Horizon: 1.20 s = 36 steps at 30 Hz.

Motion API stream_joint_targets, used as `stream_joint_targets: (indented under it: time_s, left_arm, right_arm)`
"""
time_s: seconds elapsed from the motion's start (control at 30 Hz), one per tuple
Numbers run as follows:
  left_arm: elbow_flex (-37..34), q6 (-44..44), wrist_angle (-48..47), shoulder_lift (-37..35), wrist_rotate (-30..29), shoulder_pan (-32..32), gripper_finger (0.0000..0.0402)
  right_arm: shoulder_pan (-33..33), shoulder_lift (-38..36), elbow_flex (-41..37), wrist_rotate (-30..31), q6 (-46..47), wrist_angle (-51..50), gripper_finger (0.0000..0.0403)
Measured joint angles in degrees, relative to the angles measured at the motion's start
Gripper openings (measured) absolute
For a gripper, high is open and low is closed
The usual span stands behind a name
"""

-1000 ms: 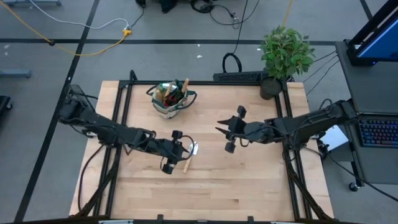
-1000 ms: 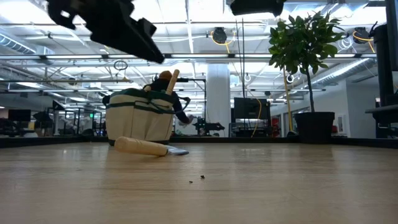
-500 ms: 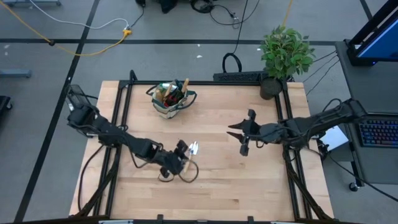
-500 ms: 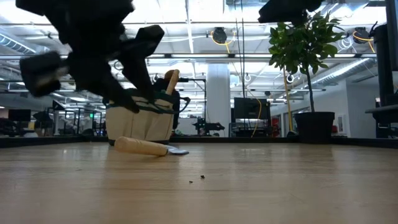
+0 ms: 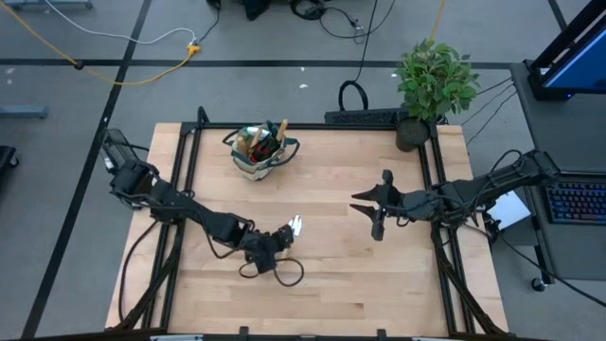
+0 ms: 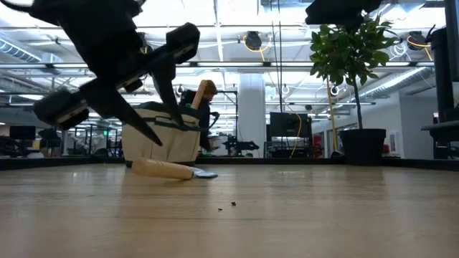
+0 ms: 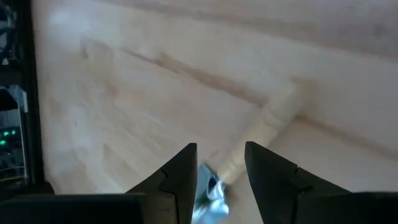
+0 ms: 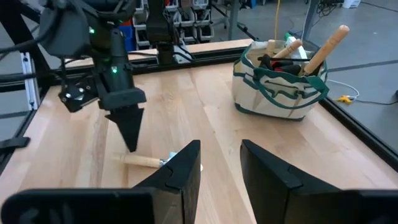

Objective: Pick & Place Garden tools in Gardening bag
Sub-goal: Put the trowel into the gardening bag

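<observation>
Left wrist view: wooden-handled silver trowel [image 7: 261, 134] flat on pale wood-grain desk [image 7: 124, 112] | left gripper [image 5: 275, 239] tilted down over it, fingers spread, holding nothing; lower than half a second ago | right gripper [image 5: 377, 206] hovers mid-desk, fingers apart, retracted slightly | round beige green-trimmed gardening bag [image 5: 264, 152] at far edge, handles protruding.

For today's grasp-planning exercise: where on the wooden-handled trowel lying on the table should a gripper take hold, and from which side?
Grip the wooden-handled trowel mid-handle, coming straight down from above. It lies flat on the table, and the round handle is narrow enough to fit between the fingers; the left gripper is already poised over it.
</observation>
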Motion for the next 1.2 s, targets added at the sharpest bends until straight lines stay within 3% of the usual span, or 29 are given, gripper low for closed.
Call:
stream_joint_targets:
  time_s: [0.6,0.77,1.2]
  left_arm:
    - [-0.04,18.06,-2.88,0.00,5.14,2.81,0.0140]
    - [-0.04,22.71,-2.90,0.00,9.33,3.17,0.0140]
    - [-0.06,25.43,-2.89,0.00,11.84,4.33,0.0140]
  right_arm:
    - [0.00,0.02,0.04,0.09,1.49,0.91,0.0105]
    - [0.00,0.02,0.04,0.34,2.09,0.93,0.0105]
    - [-0.07,0.02,0.09,2.12,3.63,0.95,0.0105]
